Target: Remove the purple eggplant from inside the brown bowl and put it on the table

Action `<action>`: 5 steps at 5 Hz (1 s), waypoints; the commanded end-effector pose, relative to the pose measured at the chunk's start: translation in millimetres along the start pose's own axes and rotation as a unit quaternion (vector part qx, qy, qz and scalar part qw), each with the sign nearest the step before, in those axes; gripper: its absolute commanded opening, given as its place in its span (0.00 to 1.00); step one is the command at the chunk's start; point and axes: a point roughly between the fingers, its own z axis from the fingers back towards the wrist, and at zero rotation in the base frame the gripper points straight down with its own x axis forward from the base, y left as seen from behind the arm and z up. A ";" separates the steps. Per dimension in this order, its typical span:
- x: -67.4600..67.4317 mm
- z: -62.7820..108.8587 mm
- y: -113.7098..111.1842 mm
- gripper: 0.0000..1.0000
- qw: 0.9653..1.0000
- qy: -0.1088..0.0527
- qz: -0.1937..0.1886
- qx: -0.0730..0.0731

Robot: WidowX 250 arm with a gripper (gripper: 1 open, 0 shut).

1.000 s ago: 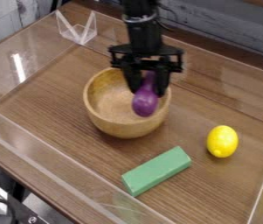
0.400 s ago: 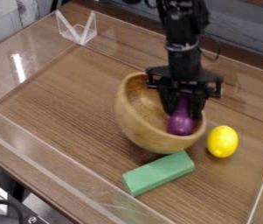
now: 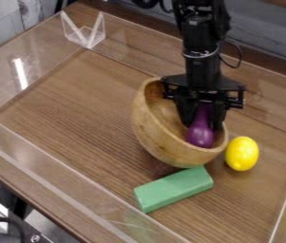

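hand (image 3: 203, 121) clamping on purple eggplant (image 3: 202, 129) inside brown bowl (image 3: 162, 133), bowl tipping up on tabletop (image 3: 69, 100), fingertips showing on both sides of eggplant, bowl rim touching yellow lemon (image 3: 241, 153), green block (image 3: 173, 187) sitting near

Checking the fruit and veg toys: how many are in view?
2. The purple eggplant sits inside the tipped brown bowl; the yellow lemon lies on the table beside it. None seem hidden.

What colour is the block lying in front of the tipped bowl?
Green; the block shows clearly in the camera view, near the brown bowl.
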 end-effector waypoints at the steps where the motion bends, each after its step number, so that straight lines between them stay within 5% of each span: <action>1: 0.6 -1.3 -1.4 0.00 1.000 -0.005 -0.007 0.005; 5: 4.3 -11.8 9.0 0.00 1.000 -0.010 0.004 0.018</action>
